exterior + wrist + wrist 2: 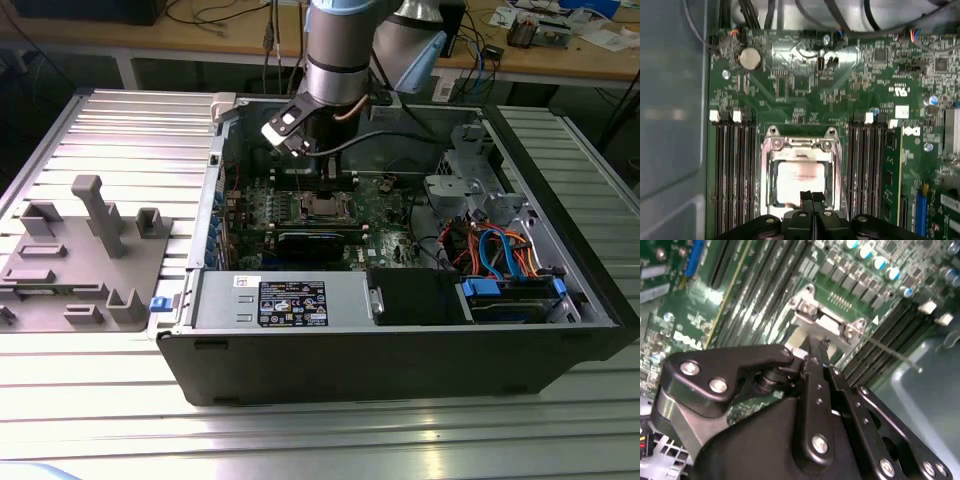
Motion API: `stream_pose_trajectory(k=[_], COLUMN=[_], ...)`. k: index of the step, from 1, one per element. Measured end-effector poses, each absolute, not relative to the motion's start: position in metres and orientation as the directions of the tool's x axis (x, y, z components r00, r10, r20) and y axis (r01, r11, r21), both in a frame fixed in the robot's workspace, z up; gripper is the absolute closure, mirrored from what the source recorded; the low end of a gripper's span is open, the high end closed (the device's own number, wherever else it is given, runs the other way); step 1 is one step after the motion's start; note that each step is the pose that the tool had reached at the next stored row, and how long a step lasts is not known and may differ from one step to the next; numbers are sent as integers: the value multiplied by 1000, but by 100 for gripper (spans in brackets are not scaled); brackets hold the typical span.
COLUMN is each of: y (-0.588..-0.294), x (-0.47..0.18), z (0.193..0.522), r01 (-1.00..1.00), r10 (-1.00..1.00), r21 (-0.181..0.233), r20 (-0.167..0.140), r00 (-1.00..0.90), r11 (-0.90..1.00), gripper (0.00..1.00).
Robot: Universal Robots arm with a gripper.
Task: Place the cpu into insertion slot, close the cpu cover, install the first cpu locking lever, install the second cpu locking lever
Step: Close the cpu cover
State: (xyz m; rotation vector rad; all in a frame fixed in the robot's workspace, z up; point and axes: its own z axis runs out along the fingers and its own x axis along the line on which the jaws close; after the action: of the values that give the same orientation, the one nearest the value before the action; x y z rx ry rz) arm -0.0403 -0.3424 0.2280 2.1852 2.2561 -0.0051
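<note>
Inside the open computer case, the insertion slot (766, 175) sits on the green board between rows of black memory slots. The cpu (799, 179), with its silvery-grey top, lies flat in it. The cpu cover (801, 146), a silvery frame, appears to lie down around the chip. My gripper (812, 197) is shut, its fingertips together right above the near edge of the chip with nothing visible between them. In the second wrist view the gripper (816, 347) stands at the socket's silvery rim (812, 320). A thin metal locking lever (890, 354) sticks out sideways from the socket, unlatched.
The arm (335, 60) reaches down into the case (400, 370) from its far side. Black cables (790, 12) run above the board. A coin cell (750, 57) sits on the board. A grey parts fixture (80, 260) lies on the table at the exterior view's left.
</note>
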Motion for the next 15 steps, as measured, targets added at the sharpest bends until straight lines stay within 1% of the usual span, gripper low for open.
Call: stream_pose_trajectory(k=[1, 3, 15], y=[-342, -342, -341], x=[-48, -49, -51], z=[222, 220, 218], r01=[999, 999, 999], r10=[999, 999, 999], r21=[-2, -2, -2], r20=[-3, -3, -2], r00=[-33, -33, -38], r11=[33, 33, 38], gripper=[89, 89, 89])
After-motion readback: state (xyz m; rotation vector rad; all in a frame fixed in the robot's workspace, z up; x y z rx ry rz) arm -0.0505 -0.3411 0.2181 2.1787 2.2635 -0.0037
